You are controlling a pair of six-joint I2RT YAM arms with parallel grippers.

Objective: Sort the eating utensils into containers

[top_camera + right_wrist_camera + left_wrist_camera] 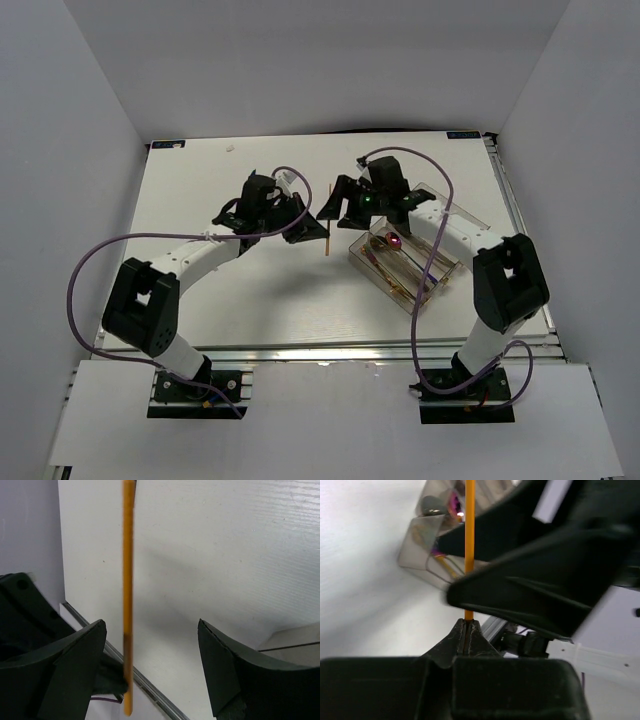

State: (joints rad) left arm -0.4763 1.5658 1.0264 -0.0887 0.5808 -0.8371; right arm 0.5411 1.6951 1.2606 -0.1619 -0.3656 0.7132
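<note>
White bench (250,300), white walls. My left pincer (465,629) pinched shut on end of chopstick (469,540), held mid-bench just left of tray (356,256). My right pincer (151,635) spread wide, chopstick off-centre in gap, no contact. Handover, I judge: centre chopstick, close squarely, left lets go only once right holds firm; otherwise drop likely.

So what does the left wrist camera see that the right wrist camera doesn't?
Only the left wrist view: coloured utensils lying in the clear organizer tray behind the chopstick. Only the right wrist view: a gap showing on both sides of the chopstick, between the right gripper's open fingers. Both: the two grippers, the orange chopstick and the white table.
</note>
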